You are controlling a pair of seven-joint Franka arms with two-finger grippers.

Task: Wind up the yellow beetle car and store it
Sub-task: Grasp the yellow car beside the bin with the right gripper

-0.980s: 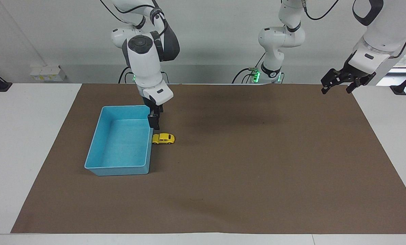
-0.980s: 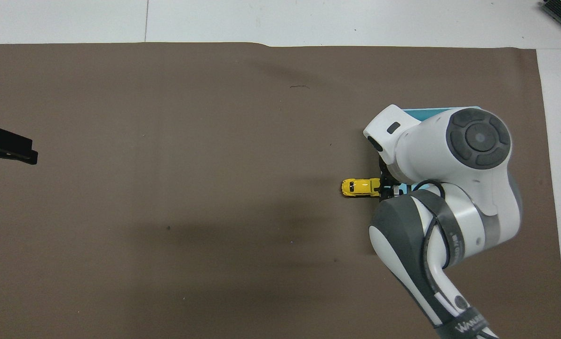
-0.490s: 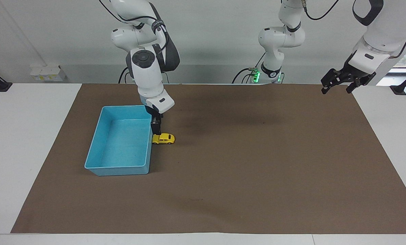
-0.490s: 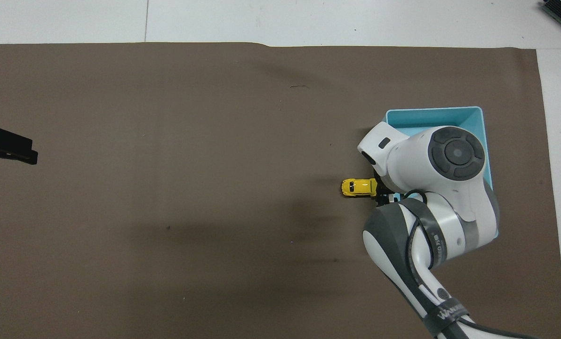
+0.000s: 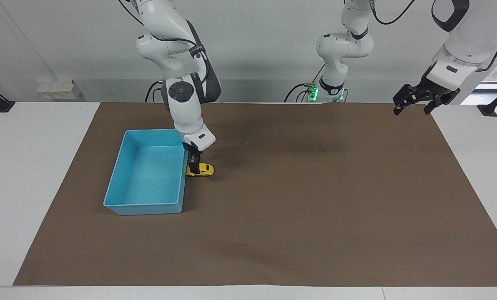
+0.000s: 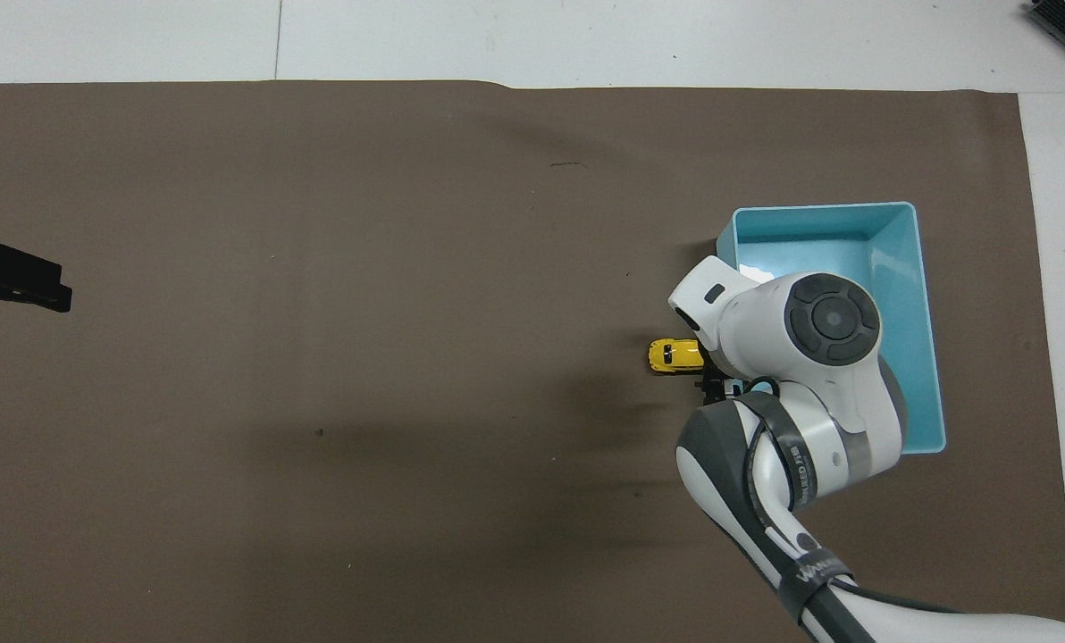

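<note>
Facing view, read from its left edge across: the blue bin [image 5: 148,175] sits on the brown mat [image 5: 298,208] of the counter [image 5: 36,166], and every place below is given from that bin. Touching or just beside the bin's wall that faces the left arm's end stands the yellow beetle car [image 5: 200,169], on its wheels on the mat. The right tool [image 5: 194,168] is at the car's bin-side end; whether its fingers have pinched the body I cannot tell. Well apart from the bin, over the mat's corner at the left arm's end, the left tool [image 5: 413,101] waits with fingers spread.

Judging the step as taking hold of the car for winding, the grip ought to sit squarely across the body, clear of the wheels, so they can roll when it is dragged backward. The bin wall is very close, so one finger could snag its rim; closing slowly should avoid nudging the toy away.

Compared with a second ago, the right tool has dropped from above the bin's rim toward the car. Car and bin have not shifted.
</note>
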